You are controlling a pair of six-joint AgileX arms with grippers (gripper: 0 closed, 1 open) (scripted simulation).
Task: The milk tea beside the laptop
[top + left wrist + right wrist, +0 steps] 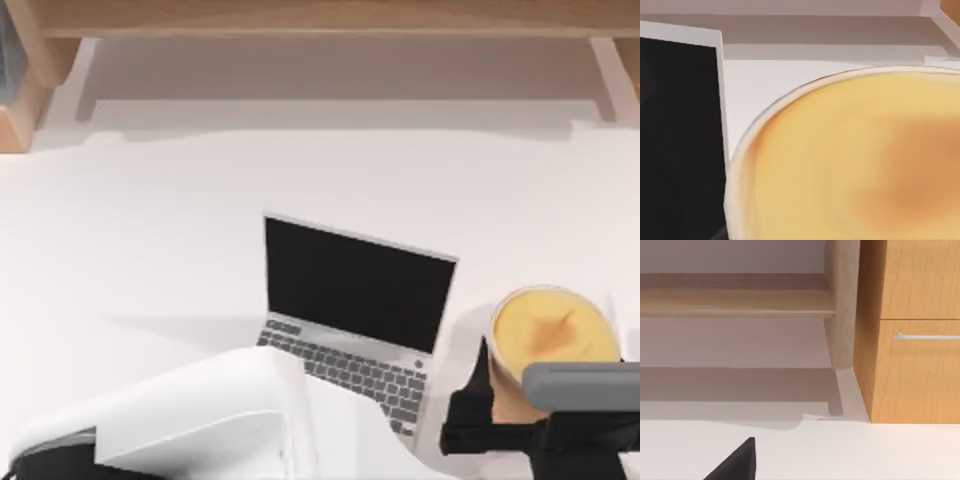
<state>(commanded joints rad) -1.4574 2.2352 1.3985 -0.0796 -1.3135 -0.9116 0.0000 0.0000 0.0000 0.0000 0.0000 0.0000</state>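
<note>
The milk tea (553, 330), a round cup with a creamy yellow-orange top and tan body, is just right of the open silver laptop (355, 285), near the table's front right. It looks large against the laptop, as if raised off the table. My left arm reaches across from the lower left over the laptop's front edge. Its black left gripper (548, 392) is shut on the cup, with one finger (482, 372) against the cup's left side and the other side hidden under a grey block. The left wrist view has the milk tea (855, 160) very close beside the laptop screen (680, 140). A black part of my right gripper (735, 462) is over the table.
The white table (150, 230) stretches open to the left of and behind the laptop. A wooden shelf (320, 15) runs along the far side. The right wrist view has a wooden leg (842, 305) and a cabinet with a drawer (920, 340) standing on the table.
</note>
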